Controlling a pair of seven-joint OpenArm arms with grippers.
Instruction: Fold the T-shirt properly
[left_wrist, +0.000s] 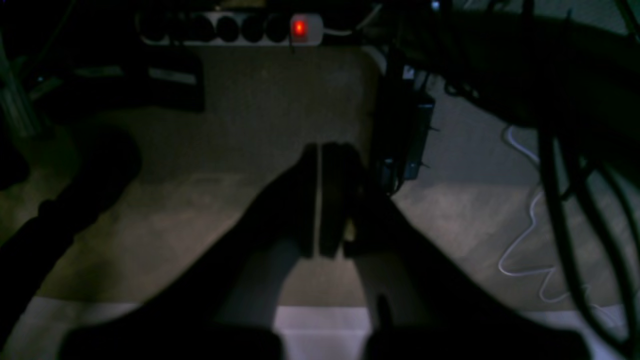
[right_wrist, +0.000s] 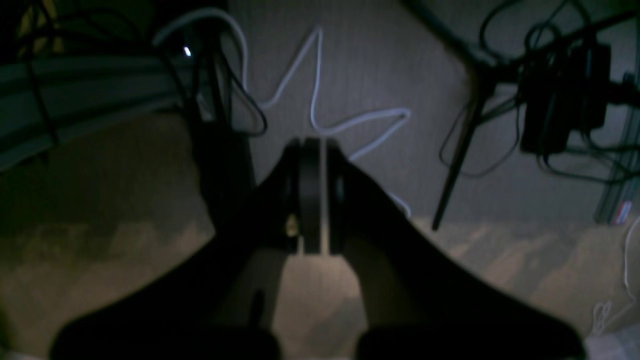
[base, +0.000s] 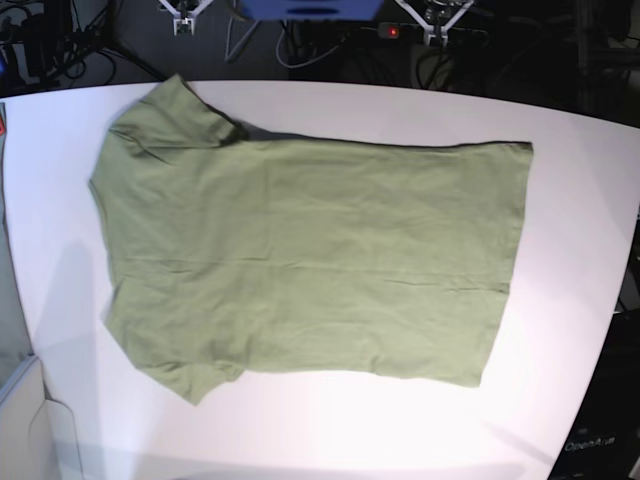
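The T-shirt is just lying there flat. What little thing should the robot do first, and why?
Probably bring one arm up over the table toward a sleeve. The T-shirt lies spread out and unfolded, collar end to the base view's left, and neither arm shows above it. Both wrist views show only floor and cables, with the left gripper and right gripper shut and empty.

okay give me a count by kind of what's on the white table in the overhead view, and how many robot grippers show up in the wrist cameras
Garments: 1, the T-shirt, olive green, spread flat on the table.
Grippers: 2, the left gripper and the right gripper, each seen by its own wrist camera, both shut and holding nothing, over a dim floor.
Total: 3.
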